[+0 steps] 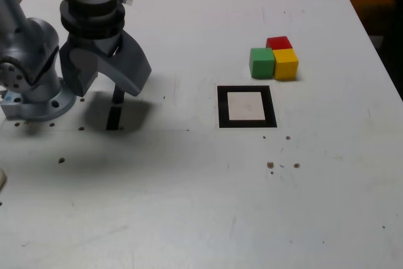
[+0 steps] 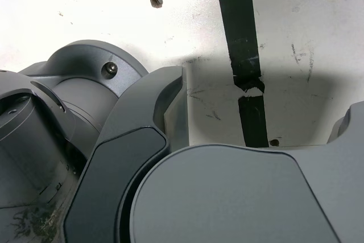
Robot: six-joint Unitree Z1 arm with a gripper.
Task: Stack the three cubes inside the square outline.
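Observation:
The three cubes sit bunched together, touching, on the white table at the exterior view's right: the red cube [image 1: 279, 43] at the back, the green cube [image 1: 261, 62] and the yellow cube [image 1: 286, 63] side by side in front of it. Just nearer the camera lies the square outline [image 1: 221, 106], with nothing on its white centre. My gripper [image 1: 106, 86] [image 2: 259, 118] hangs pointing down far to the exterior view's left, by the arm's base. It is open, and only table and black strip show between its jaws. The wrist view shows no cube.
Two short black strips [image 1: 114, 108] [image 2: 239, 32] lie end to end under the gripper. The arm's base [image 1: 38, 96] is bolted at the exterior view's left edge. Small dark specks [image 1: 271, 165] dot the table in front of the outline. The table's edge runs along the exterior view's right.

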